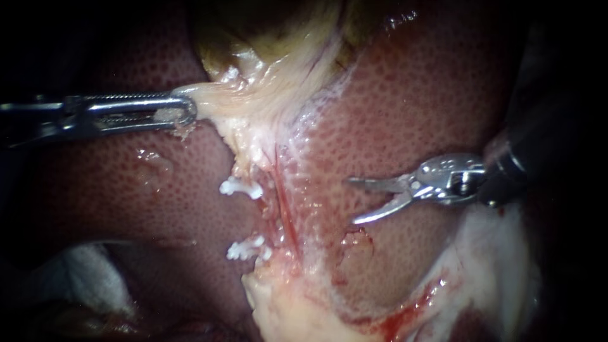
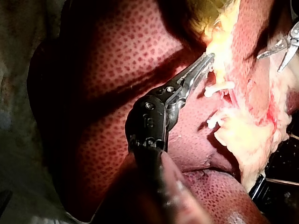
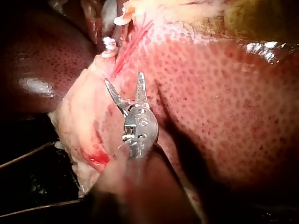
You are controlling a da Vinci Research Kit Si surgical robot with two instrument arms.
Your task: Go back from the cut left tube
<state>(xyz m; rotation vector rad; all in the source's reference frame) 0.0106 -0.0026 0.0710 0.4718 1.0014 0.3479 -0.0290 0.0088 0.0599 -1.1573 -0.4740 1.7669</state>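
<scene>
Broadly, the liver (image 1: 430,126) fills most of the endoscope view, dark red and speckled. The yellowish gallbladder (image 1: 266,38) sits at its upper middle. A band of pale tissue (image 1: 253,107) runs down from the gallbladder through the middle of the view and widens into a whitish mass near the lower edge, with a little blood on its right side. A white cloth (image 1: 82,272) lies in the lower left corner. The left instrument (image 1: 187,111) comes in level from the left, and its jaws are clenched on the pale tissue just under the gallbladder, drawing it toward the left. The right instrument (image 1: 352,201) comes in from the right. Its two thin curved jaws are spread apart and hold nothing, hanging over bare liver and pointing toward the middle band without touching it. The cut left tube (image 1: 265,196) lies on the left edge of that band, well apart from the right instrument's tips. It shows as two short ends with a gap between them where liver shows through. Each end carries one of two white clips (image 1: 240,188), one above the other. A thin red strand (image 1: 285,215) runs just to the right of them.
</scene>
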